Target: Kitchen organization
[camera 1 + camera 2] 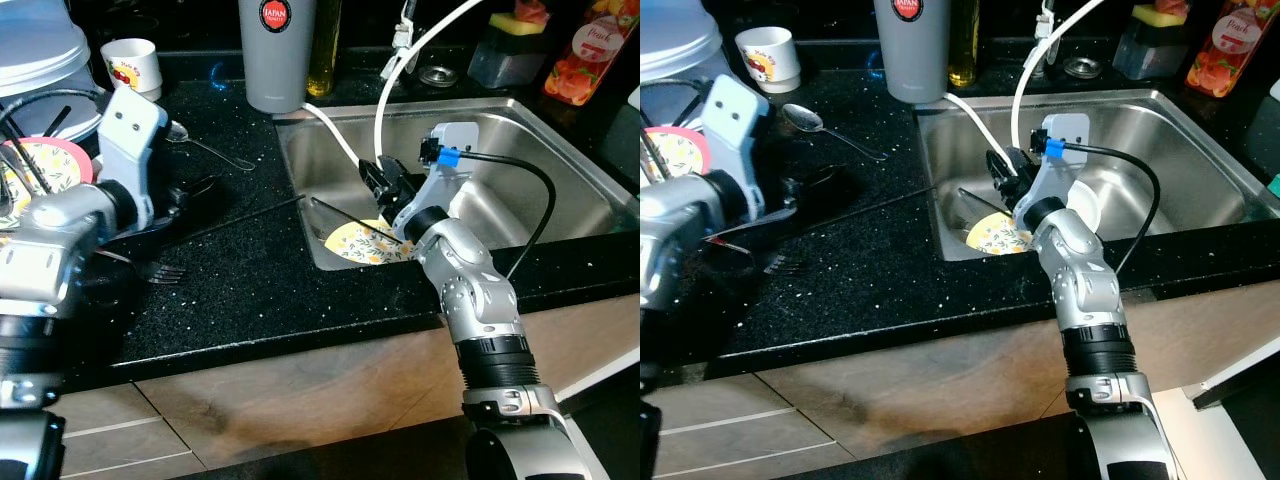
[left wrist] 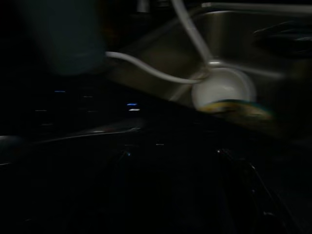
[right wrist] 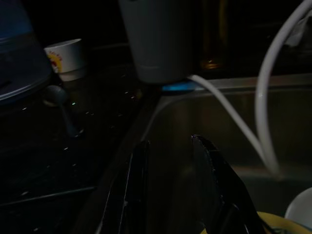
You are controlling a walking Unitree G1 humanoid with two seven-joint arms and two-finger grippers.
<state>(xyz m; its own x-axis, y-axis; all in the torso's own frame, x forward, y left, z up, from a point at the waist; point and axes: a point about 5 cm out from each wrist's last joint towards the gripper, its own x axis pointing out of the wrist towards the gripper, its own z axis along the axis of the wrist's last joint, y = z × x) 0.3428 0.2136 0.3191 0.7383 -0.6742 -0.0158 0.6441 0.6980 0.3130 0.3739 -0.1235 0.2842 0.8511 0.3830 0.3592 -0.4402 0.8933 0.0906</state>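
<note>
My right gripper [image 1: 383,178] is held level above the steel sink [image 1: 560,150], open, with nothing between its fingers [image 3: 139,185]. It hovers above a yellow patterned plate [image 1: 355,243] lying at the sink's near left corner, with a white bowl [image 1: 1085,205] beside the plate. My left gripper [image 1: 192,192] hangs low over the black countertop [image 1: 280,290], to the left of the sink. A fork [image 1: 162,270] lies just in front of it and a long thin black stick [image 1: 250,214] runs from it toward the sink edge. A spoon [image 1: 205,147] rests farther back.
A grey tumbler [image 1: 275,50], an oil bottle [image 1: 325,45], a white cherry cup [image 1: 133,65], a sponge holder [image 1: 510,45] and a peach bottle [image 1: 590,50] line the back. Pink-rimmed plates [image 1: 45,160] stand at far left. White hoses [image 1: 385,100] drop into the sink.
</note>
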